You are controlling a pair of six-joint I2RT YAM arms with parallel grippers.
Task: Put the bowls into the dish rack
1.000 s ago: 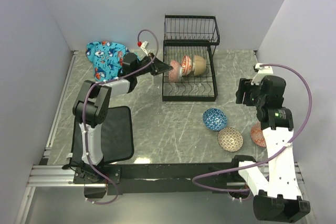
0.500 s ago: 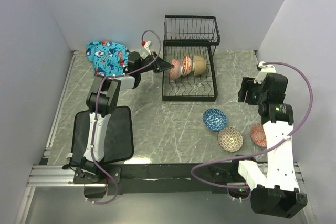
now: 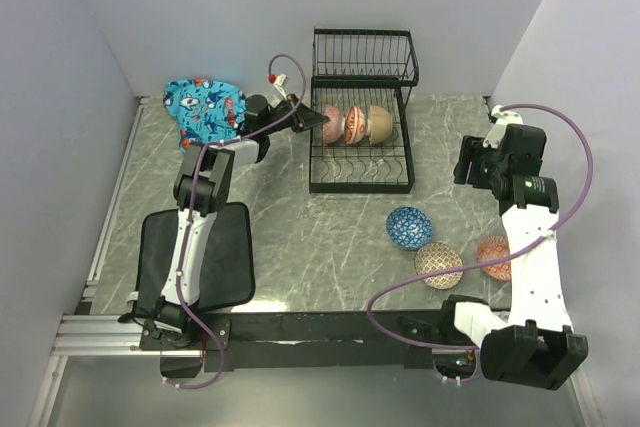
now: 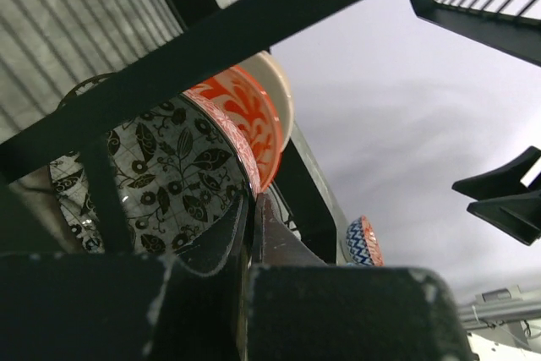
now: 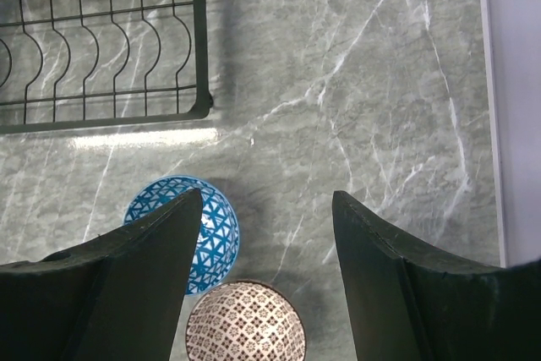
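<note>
Left gripper (image 3: 308,119) was at the left end of the dish rack (image 3: 360,188), fingers pinched almost together on the rim of the black-and-white bowl (image 3: 331,124). In the left wrist view the fingertips (image 4: 239,224) met right at that rim, with the bowl (image 4: 169,175) on edge behind a rack bar (image 4: 254,31). Next to it in the lower tier stood the red-orange floral bowl (image 3: 352,124), then the cream bowl (image 3: 378,122), both on edge; from the wrist, floral (image 4: 245,116) and cream (image 4: 279,90) sat stacked close behind the held one. Right gripper (image 3: 470,172) hung over the table (image 3: 300,227) to the right of the rack, jaws spread wide, nothing between them. The right wrist view looked down between its fingers (image 5: 269,209) at the blue bowl (image 5: 211,230) and brown dotted bowl (image 5: 245,323), just beside each other on the marble, near the rack's front corner (image 5: 199,40). Overhead: blue bowl (image 3: 409,227), dotted bowl (image 3: 438,265) and salmon bowl (image 3: 497,255) all on the table in front of the rack, right side up. Blue printed cloth (image 3: 205,112) lay at far left, black mat (image 3: 200,257) near the left arm's base.
</note>
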